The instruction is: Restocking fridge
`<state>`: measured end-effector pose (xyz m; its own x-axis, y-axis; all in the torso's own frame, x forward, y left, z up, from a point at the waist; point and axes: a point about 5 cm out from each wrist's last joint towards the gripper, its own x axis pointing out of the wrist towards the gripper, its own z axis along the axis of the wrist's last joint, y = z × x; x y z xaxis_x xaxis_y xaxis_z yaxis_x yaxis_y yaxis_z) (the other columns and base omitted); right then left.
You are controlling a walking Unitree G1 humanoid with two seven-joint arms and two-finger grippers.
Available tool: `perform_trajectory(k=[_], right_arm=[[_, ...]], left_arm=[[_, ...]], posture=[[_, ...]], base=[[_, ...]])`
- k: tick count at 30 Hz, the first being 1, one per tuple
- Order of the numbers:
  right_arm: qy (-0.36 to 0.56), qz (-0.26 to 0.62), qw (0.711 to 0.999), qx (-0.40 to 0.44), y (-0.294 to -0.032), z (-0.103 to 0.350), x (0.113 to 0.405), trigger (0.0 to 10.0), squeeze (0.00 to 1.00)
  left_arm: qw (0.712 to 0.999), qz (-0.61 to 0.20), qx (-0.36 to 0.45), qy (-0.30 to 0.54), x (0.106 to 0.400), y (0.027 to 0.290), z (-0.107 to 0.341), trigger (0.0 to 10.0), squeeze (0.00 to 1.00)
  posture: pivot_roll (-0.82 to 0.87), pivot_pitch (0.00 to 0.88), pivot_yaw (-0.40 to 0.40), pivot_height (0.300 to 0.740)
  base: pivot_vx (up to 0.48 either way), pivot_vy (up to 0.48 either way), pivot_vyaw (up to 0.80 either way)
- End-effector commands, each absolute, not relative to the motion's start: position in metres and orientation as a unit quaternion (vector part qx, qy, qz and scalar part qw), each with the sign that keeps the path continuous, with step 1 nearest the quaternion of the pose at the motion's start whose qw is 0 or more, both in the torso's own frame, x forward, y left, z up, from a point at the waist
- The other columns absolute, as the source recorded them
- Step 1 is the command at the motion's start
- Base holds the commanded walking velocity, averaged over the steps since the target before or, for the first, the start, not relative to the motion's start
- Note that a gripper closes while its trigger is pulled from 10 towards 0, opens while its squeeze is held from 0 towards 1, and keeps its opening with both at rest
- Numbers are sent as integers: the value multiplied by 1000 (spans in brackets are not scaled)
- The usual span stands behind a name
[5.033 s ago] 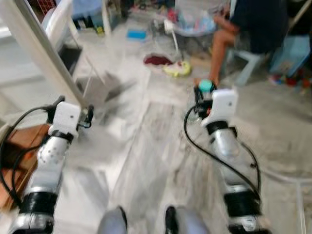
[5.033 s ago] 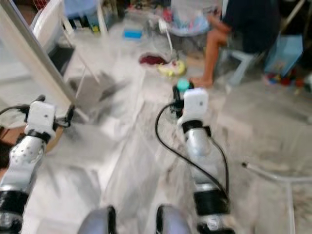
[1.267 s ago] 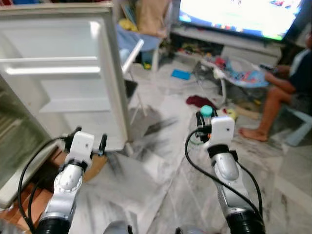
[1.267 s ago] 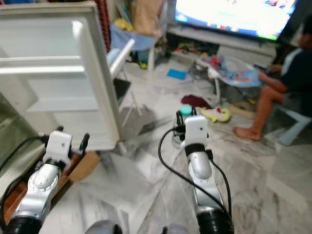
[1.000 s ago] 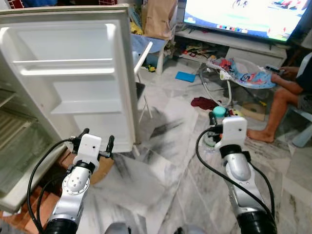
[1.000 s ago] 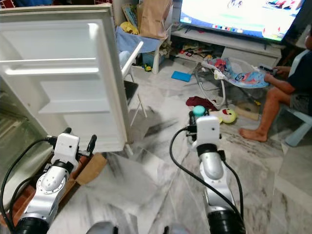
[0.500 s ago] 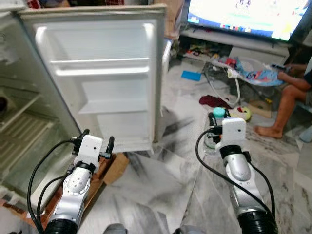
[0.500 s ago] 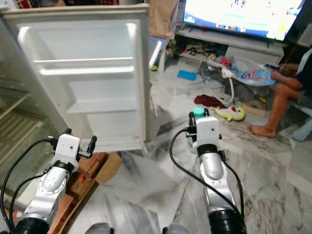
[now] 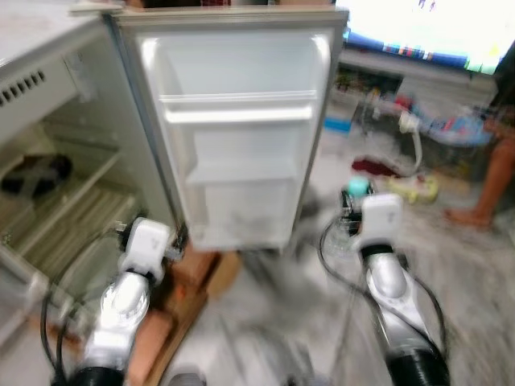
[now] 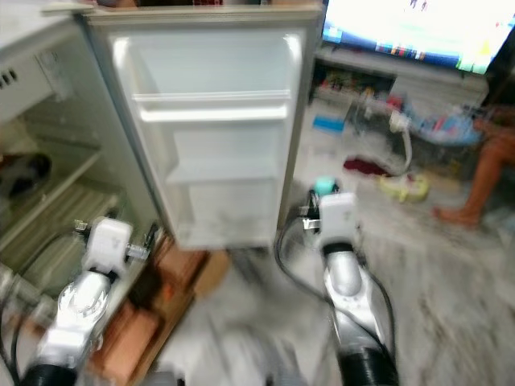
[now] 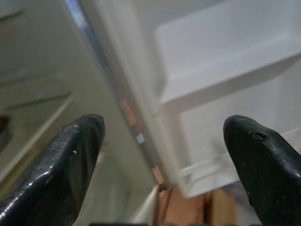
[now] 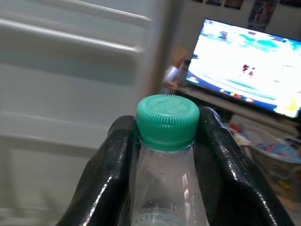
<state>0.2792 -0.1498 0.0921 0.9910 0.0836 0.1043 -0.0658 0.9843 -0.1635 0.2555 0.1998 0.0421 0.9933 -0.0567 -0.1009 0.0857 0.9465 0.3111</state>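
The bottle (image 12: 165, 160) is a clear plastic one with a green screw cap (image 12: 167, 121), and it sits upright between the two black fingers (image 12: 109, 174) of the right gripper (image 12: 164, 141), which are clenched on its neck just under the cap. I judge it fairly light and somewhat slippery; thin plastic like this gives under pressure, so the stiff ring of the neck below the cap is the sound place to hold it, and the grip there looks square. In the head views the right gripper is held forward at about mid height, forearm raised, the green cap (image 9: 355, 187) showing above the white wrist housing, well short of the open fridge door (image 9: 241, 129) and over the marble floor (image 10: 418, 265). The door shelves (image 10: 211, 110) look bare and white; the fridge (image 9: 48, 161) stands open to the robot's left, with something dark and blurred lying on an inner shelf. The left gripper (image 11: 160, 155) is held low in front of the fridge's hinge side, its fingers (image 11: 61, 165) released and spread wide, holding nothing. A lit television (image 10: 418, 32) and a seated person's leg (image 10: 475, 181) lie beyond, to the right.
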Motion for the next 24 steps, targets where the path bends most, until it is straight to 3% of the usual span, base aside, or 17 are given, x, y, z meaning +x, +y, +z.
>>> perform_trajectory(k=[1,13,20,24], right_arm=[[-75,33,993,-87,-155,101,282,10000,0],[-79,32,992,-91,-158,103,284,10000,0],[-77,28,992,-91,-158,102,282,10000,0],[-71,17,994,-84,-162,98,276,10000,0]], left_arm=[[986,-44,154,40,258,194,44,10000,0],[986,-58,152,29,261,189,46,10000,0],[986,-61,153,29,261,189,47,10000,0],[987,-59,151,25,261,191,48,10000,0]], posture=[[13,0,-37,740],[5,0,-29,740],[6,0,-25,740],[7,0,-25,740]], base=[[0,0,0],[0,0,34],[0,0,800],[277,0,120]])
